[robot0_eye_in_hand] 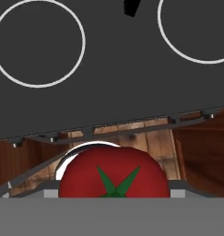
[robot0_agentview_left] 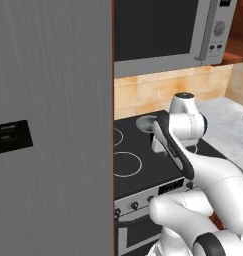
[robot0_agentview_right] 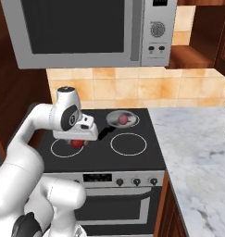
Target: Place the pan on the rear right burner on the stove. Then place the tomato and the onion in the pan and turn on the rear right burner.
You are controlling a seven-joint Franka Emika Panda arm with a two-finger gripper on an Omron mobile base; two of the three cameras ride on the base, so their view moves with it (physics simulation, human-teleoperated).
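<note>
The silver pan sits at the stove's rear right ring, its black handle pointing toward the front left. The purplish-pink onion lies inside it. My gripper hangs over the front left ring, shut on the bright red tomato. In the hand view the tomato sits close up with its green stem showing, raised well above the black glass. From the left base view my arm hides part of the pan.
A grey microwave hangs above the stove. A marble counter adjoins it on the right. Small black knobs line the silver front panel. A tall grey appliance side walls off the left. The front right ring is bare.
</note>
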